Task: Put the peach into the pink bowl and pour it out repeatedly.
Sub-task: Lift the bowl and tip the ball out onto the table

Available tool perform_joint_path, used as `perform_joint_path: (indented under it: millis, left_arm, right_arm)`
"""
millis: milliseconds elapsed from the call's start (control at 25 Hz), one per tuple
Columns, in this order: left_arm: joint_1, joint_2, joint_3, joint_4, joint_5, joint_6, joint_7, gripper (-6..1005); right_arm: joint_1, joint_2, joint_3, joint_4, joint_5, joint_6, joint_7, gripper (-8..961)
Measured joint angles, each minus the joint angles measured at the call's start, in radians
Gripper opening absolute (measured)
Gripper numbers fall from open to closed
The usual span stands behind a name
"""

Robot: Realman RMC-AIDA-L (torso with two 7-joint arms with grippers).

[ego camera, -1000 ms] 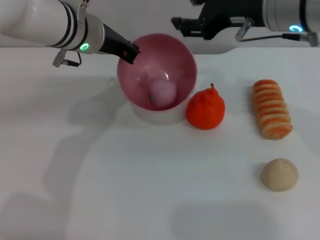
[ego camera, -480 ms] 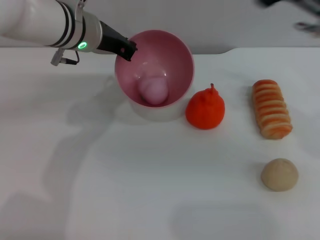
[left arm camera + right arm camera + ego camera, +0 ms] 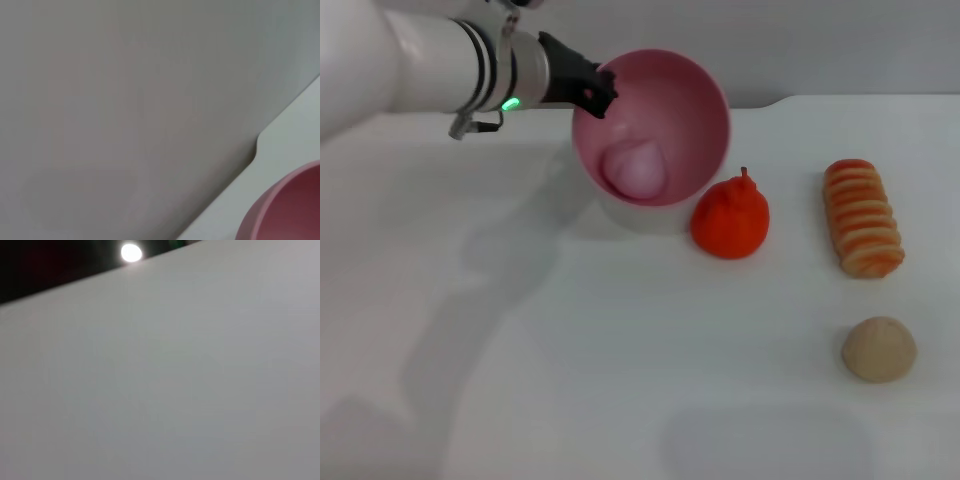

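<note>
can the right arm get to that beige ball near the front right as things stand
Probably yes, though the right arm isn't in view now. The beige ball sits alone on the table, with open space around it; the left gripper is away holding the pink bowl.

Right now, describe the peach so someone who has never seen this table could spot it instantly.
Find the pink bowl, tilted and held at its rim by the left claw at the far side of the white table. The peach lies inside it. It is pale pink and round, unlike the red-orange pear beside the bowl or the beige ball.
</note>
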Motion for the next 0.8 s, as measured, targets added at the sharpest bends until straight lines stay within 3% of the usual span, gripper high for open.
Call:
perform_joint_path:
  millis: [320,400,440,520,600,640,800]
  left_arm:
    - [0.119,-0.001,0.275,0.044,-0.021,-0.402,0.001,45]
    - [0.119,-0.001,0.275,0.044,-0.021,-0.402,0.001,46]
    - [0.153,-0.001,0.350,0.045,-0.020,-0.521,0.002,46]
    - [0.183,0.000,0.405,0.051,-0.015,-0.606,0.002,46]
    - [0.183,0.000,0.405,0.051,-0.015,-0.606,0.002,46]
    - [0.218,0.001,0.465,0.058,-0.009,-0.706,0.019,46]
    - [0.254,0.000,0.512,0.055,-0.009,-0.823,0.060,45]
  right_arm:
    - [0.018,-0.002,0.027,0.075,0.028,-0.004,-0.040,601]
    - [0.021,-0.002,0.028,0.077,0.027,-0.005,-0.040,601]
    - [0.022,-0.003,0.028,0.077,0.027,-0.005,-0.040,601]
    - [0.024,-0.002,0.026,0.079,0.027,-0.004,-0.040,601]
    - [0.026,-0.002,0.021,0.079,0.027,-0.003,-0.040,601]
    - [0.026,-0.002,0.019,0.079,0.026,-0.002,-0.040,601]
    - [0.027,-0.002,0.015,0.080,0.021,-0.001,-0.036,601]
